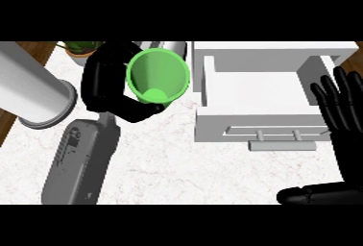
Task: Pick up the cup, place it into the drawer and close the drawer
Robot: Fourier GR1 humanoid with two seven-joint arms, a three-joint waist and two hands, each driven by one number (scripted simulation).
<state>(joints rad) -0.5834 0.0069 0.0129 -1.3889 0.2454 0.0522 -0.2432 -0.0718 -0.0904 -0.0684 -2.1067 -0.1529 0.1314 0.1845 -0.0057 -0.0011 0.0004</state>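
Head view: left hand (106, 91) curled round green cup (157, 77) (right hand (345, 115) open).

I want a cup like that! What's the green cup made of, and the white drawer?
The green cup looks like smooth, opaque plastic; its base shows through the open mouth. The white drawer looks like matte painted wood or plastic, flat and unshiny, with a grey bar handle, maybe metal.

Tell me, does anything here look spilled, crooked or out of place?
Nothing looks spilled or damaged. The green cup is tipped so its mouth faces the camera, but only because the left hand is curled round it, left of the open white drawer. The right hand rests open by the drawer's right side.
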